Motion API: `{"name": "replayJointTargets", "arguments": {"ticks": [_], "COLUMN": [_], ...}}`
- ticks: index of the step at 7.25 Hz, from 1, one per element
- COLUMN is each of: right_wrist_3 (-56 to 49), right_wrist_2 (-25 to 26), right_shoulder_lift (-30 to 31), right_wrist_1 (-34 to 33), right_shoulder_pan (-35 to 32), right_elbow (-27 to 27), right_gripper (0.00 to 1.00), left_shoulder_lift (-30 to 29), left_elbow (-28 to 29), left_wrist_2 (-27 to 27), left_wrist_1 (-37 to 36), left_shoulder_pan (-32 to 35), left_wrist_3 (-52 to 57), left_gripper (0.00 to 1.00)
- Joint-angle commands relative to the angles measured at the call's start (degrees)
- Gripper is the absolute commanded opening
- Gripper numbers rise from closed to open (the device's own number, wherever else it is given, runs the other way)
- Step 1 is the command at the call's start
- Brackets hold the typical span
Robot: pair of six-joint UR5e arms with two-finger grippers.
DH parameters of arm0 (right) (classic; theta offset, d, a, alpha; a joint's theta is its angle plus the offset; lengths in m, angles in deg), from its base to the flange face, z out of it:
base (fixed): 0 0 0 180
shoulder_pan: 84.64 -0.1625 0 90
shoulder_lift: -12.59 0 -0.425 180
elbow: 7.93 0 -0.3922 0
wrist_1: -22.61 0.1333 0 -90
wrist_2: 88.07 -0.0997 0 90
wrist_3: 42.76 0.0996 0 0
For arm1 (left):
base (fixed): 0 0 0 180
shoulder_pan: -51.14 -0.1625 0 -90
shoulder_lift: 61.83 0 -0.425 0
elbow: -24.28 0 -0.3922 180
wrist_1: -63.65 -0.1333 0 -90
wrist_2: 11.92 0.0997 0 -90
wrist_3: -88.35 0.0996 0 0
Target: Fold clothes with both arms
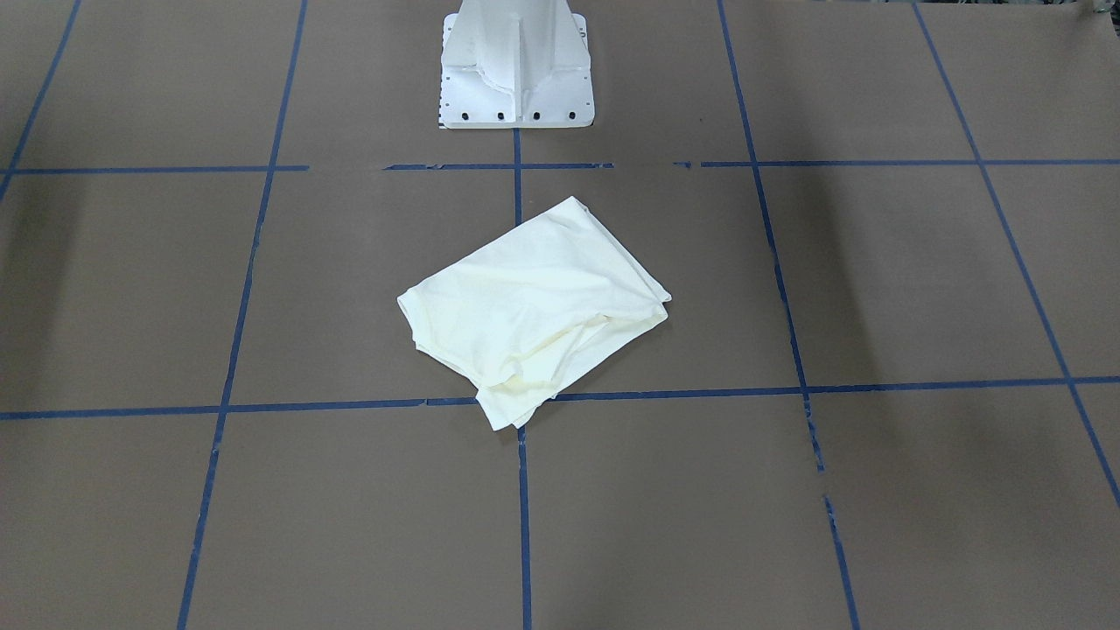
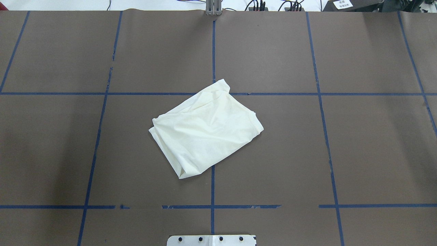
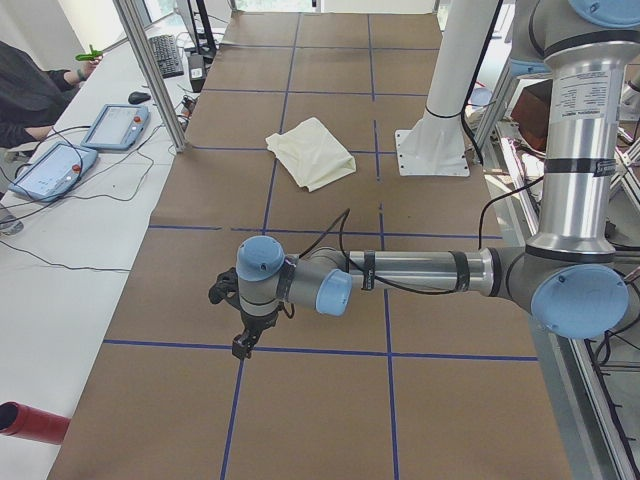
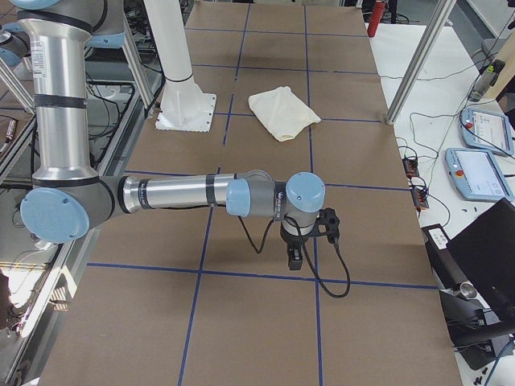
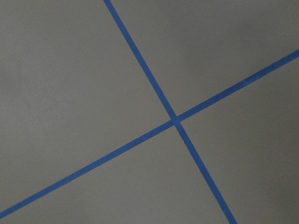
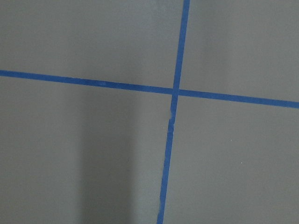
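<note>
My desk [image 2: 51,153] was brown all over and ruled into big squares by blue tape [image 2: 213,51]. Beyond its far edge lay a white bench with two tablets [image 3: 115,125] and trailing cables [image 2: 259,5]. At my own edge stood the white pedestal [image 1: 516,70].

My left arm [image 3: 420,270] stretched low over the desk's left end. My left pincer [image 3: 242,346] pointed down beside a tape crossing, and it was open. The shirt [image 2: 205,128] lay mid-desk in front of the pedestal, plain cream side up. It was folded into a rough, rumpled rectangle across the centre tape line, well apart from both pincers and about midway between them. My right arm [image 4: 169,193] reached out over the right end. My right pincer [image 4: 295,259] also pointed down near a crossing, but I could not judge its jaws.

I counted one shirt, one pedestal, two arms, two pincers and two tablets.
</note>
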Motion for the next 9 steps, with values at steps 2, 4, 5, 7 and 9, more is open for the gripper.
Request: {"name": "replayJointTargets", "arguments": {"ticks": [2,4,5,7,9], "right_wrist_3": [4.47,4.59,4.59,4.5,4.5], "right_wrist_2": [-0.54,-0.37,-0.37,-0.37,-0.28], "right_shoulder_lift": [1.24,1.51,1.51,1.51,1.51], "right_wrist_1": [-0.05,0.04,0.04,0.13,0.13], "right_shoulder_pan": [-0.02,-0.02,-0.02,-0.02,-0.02], "right_elbow": [0.5,0.07,-0.28,-0.98,-0.55], "right_gripper": [1.0,1.0,1.0,1.0,1.0], "left_shoulder_lift": [1.16,5.1,6.16,6.17,6.17], "left_elbow": [-4.93,-6.17,-6.08,-6.43,-6.96], "left_wrist_2": [-0.69,-5.06,-5.78,-5.79,-5.7], "left_wrist_1": [-8.35,-8.0,-7.48,-7.65,-7.74], "left_shoulder_pan": [0.55,0.72,2.38,2.92,2.92], "left_wrist_3": [-7.34,-8.28,-8.02,-8.46,-8.72], "left_gripper": [1.0,1.0,1.0,1.0,1.0]}}
